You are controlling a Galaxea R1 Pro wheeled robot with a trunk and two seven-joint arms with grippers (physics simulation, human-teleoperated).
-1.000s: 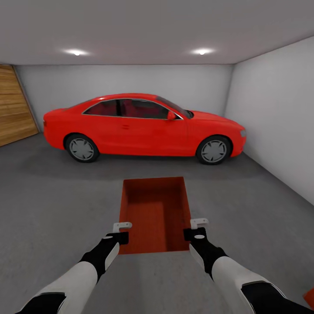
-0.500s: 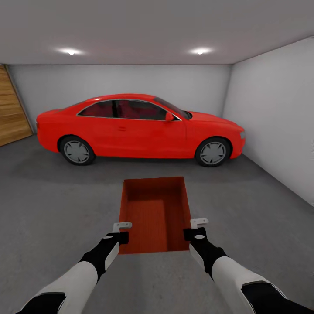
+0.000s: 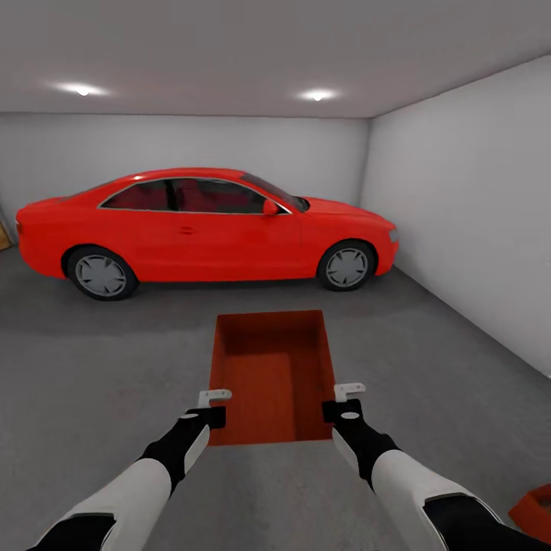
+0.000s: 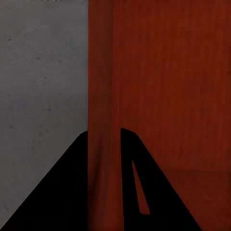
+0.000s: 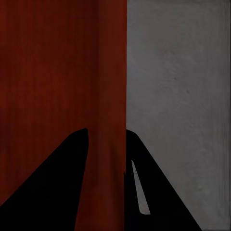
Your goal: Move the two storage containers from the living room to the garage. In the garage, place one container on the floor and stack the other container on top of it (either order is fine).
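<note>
I hold one red-orange storage container (image 3: 272, 375) out in front of me above the dark grey garage floor (image 3: 92, 367). My left gripper (image 3: 213, 405) is shut on its left wall, and my right gripper (image 3: 344, 402) is shut on its right wall. The left wrist view shows the black fingers (image 4: 72, 192) straddling the red wall (image 4: 101, 96). The right wrist view shows the same grip on the other wall (image 5: 108, 96). A corner of the second storage container (image 3: 539, 509) lies on the floor at the lower right.
A red car (image 3: 199, 229) stands across the garage ahead of me. A plain pale wall (image 3: 474, 214) runs along the right side. Open concrete floor stretches between me and the car.
The whole view has swung to the right, so the car sits further left in the picture and the second container's corner shows more. Both grippers keep the same hold.
</note>
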